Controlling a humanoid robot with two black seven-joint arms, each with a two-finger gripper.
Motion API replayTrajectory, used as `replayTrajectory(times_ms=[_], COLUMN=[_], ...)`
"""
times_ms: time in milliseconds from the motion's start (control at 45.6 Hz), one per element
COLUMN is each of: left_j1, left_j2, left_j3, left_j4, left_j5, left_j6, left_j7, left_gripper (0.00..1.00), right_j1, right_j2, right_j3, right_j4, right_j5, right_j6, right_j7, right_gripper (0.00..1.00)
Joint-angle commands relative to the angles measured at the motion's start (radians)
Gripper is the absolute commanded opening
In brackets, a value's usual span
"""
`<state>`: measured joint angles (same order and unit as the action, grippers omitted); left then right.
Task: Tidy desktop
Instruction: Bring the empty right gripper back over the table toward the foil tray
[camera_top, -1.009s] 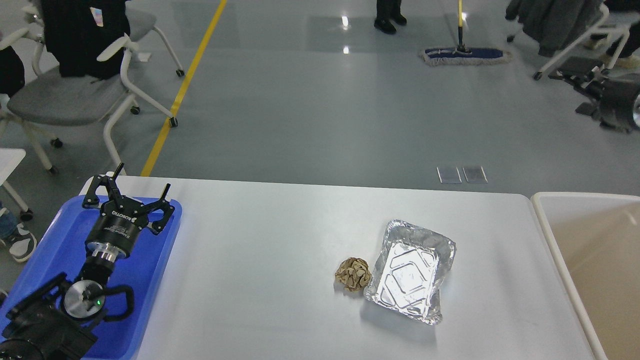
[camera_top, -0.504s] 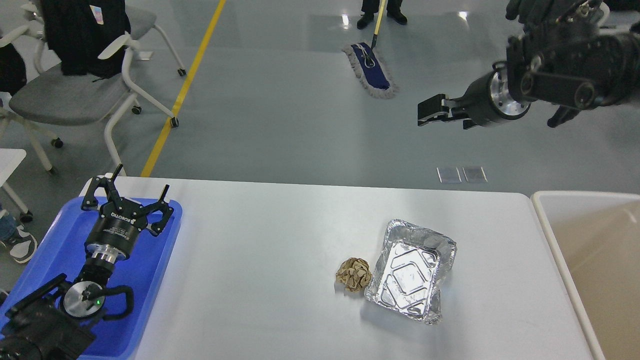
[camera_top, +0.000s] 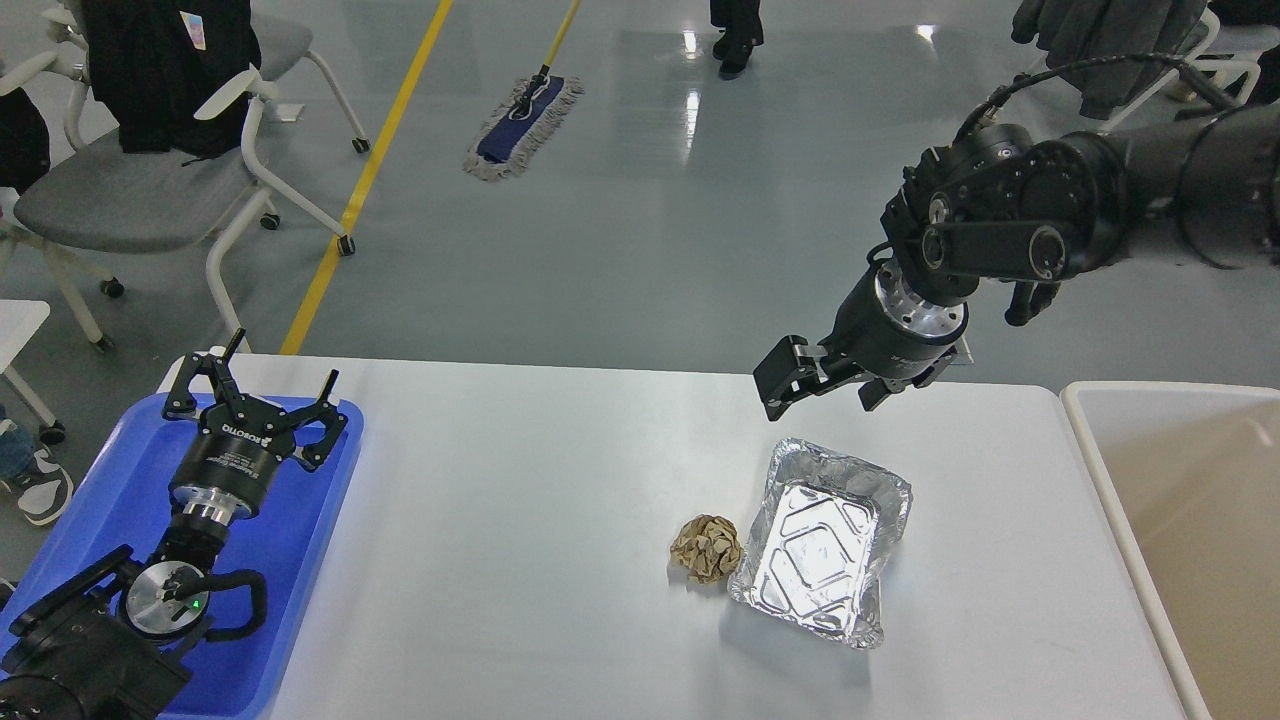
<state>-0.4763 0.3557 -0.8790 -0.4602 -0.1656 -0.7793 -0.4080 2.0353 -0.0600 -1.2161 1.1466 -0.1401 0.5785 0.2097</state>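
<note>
The white desktop (camera_top: 520, 500) holds a crumpled brown paper ball (camera_top: 706, 547) touching the left side of an empty foil tray (camera_top: 822, 545), right of centre. My left gripper (camera_top: 268, 380) is open and empty above the far end of the blue tray (camera_top: 300, 540) at the left edge. My right gripper (camera_top: 790, 385) hangs in the air above the table's far edge, just beyond the foil tray. It points down and left, and its dark fingers cannot be told apart.
A beige rimmed bin (camera_top: 1090, 460) stands against the table's right edge. Beyond the table are grey floor, chairs (camera_top: 150, 190) at the far left, a yellow floor line and a mop (camera_top: 520, 115) pushed by a person.
My right arm has swung down and left, from high above the floor to just over the table's far edge near the foil tray. The mop moved left. My left arm is still.
</note>
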Motion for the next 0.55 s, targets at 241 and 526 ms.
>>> replayTrajectory(times_ms=[241, 526], left_j1=[-0.001, -0.001], left_j2=[0.000, 0.000], left_j3=[0.000, 0.000], left_j4=[0.000, 0.000], left_j5=[0.000, 0.000], left_j6=[0.000, 0.000], left_j7=[-0.002, 0.000], left_gripper=[0.99, 0.99], right_j1=[-0.010, -0.012], right_j2=[0.012, 0.014], right_j3=[-0.025, -0.026], right_j4=[0.032, 0.030], right_j5=[0.073, 0.074], right_j6=[0.044, 0.041], right_j7=[-0.001, -0.007], right_gripper=[1.00, 1.00])
